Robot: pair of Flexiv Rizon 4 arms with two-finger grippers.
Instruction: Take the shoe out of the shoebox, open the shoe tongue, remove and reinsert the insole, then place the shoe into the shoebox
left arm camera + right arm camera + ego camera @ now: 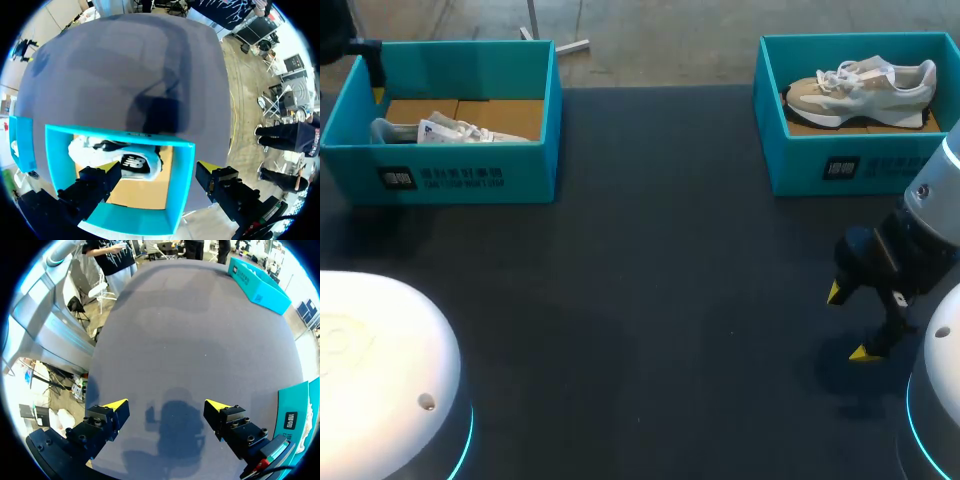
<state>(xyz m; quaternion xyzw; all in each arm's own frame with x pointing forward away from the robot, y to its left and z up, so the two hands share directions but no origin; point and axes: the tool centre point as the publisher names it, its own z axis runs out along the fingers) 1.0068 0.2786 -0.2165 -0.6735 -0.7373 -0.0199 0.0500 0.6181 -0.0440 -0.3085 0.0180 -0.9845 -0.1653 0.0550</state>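
Two teal shoeboxes (460,175) (800,165) on dark table (640,300), shoe (865,90) in each, left jaws spread over one, right jaws spread

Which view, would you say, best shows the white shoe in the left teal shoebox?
The left wrist view: it looks down into the teal cardboard shoebox at the white shoe. The head view's box wall hides its lower half; the right wrist view shows it only small and far off.

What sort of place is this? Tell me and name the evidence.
Probably a robot test bench for shoe handling: a dark table bearing a left shoebox and right shoebox, both teal, each holding a sneaker, and my right gripper hovering with open yellow-tipped fingers.
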